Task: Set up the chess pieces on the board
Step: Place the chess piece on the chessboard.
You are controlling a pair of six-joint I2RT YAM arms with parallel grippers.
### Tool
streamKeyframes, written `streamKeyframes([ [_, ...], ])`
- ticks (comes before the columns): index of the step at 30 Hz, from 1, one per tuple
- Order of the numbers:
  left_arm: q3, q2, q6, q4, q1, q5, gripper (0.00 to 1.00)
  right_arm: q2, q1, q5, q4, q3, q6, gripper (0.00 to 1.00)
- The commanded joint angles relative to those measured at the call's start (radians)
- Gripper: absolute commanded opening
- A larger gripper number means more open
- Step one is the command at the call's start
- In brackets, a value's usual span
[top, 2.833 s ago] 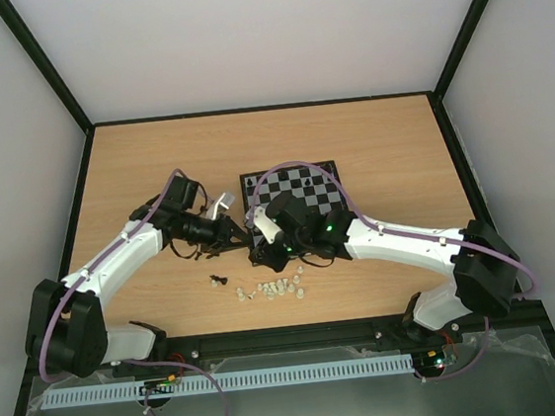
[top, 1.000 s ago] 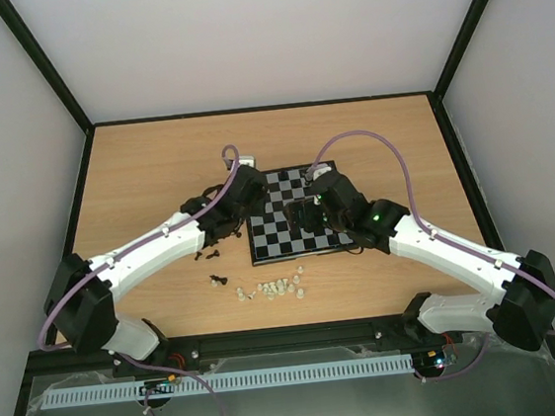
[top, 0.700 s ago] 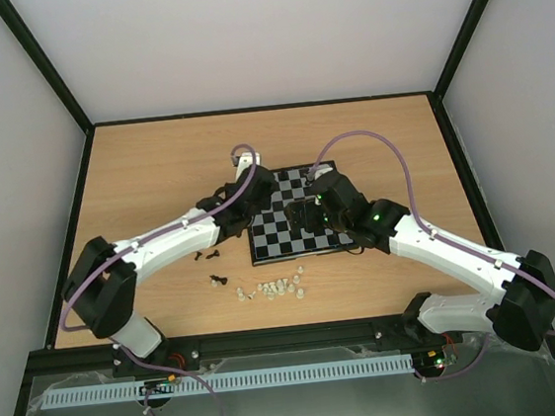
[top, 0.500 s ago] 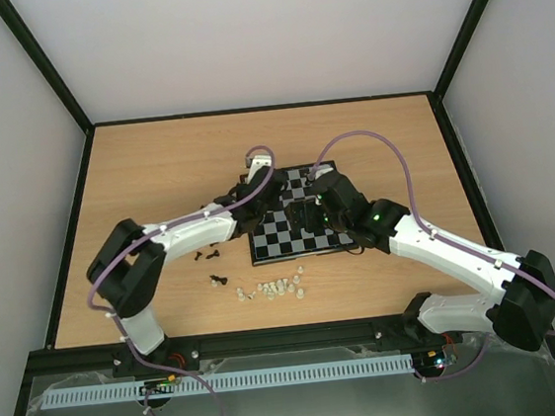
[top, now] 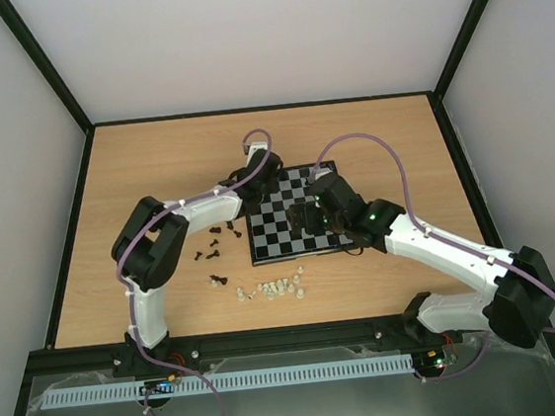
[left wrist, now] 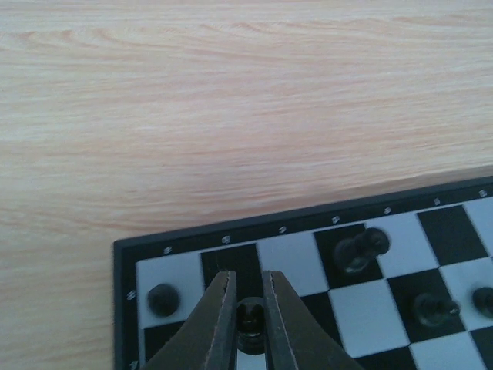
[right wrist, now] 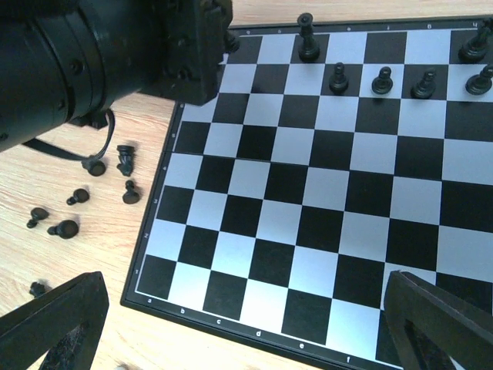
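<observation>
Left of the board (top: 276, 240), on the tabletop (top: 144, 162), lie the loose chess pieces (right wrist: 127, 159), some fallen on their side and all well apart from both hands. The left hand (left wrist: 248, 276) stands over the far-left corner of the board, its fingers (left wrist: 219, 324) almost closed on one small black chessman (left wrist: 250, 317). This chessman stands upright between them, directly below the hand, so the coming move is probably only straight down and then a release. It seems to hang over the second row from the far rim, just beside the corner piece (left wrist: 163, 298), but the fingers hide the square beneath. Further right along this rim, other placed pieces (left wrist: 431, 308) stand on their squares. The right hand (right wrist: 243, 308) hovers above the near part of the board, wide open and empty. The left hand is plainly the nearer one for this placement.
</observation>
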Motion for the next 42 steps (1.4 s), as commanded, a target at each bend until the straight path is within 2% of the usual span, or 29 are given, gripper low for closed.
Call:
streamKeyframes([
  [1, 0.069, 0.06, -0.013, 0.053, -0.005, 0.021, 0.03, 0.014, -0.011, 0.001, -0.013, -0.02, 0.009, 0.99],
  [25, 0.207, 0.209, -0.044, 0.002, -0.004, 0.017, 0.07, 0.034, -0.05, -0.048, 0.017, -0.053, -0.012, 0.98],
  [29, 0.211, 0.211, -0.046, -0.007, -0.005, 0.016, 0.13, 0.037, -0.05, -0.053, 0.022, -0.056, -0.013, 0.99],
  [39, 0.199, 0.215, -0.05, -0.022, -0.005, 0.0, 0.14, 0.042, -0.052, -0.064, 0.034, -0.067, -0.015, 0.99],
  [42, 0.196, 0.214, -0.051, -0.025, -0.005, -0.003, 0.2, 0.042, -0.052, -0.067, 0.036, -0.07, -0.015, 0.99],
])
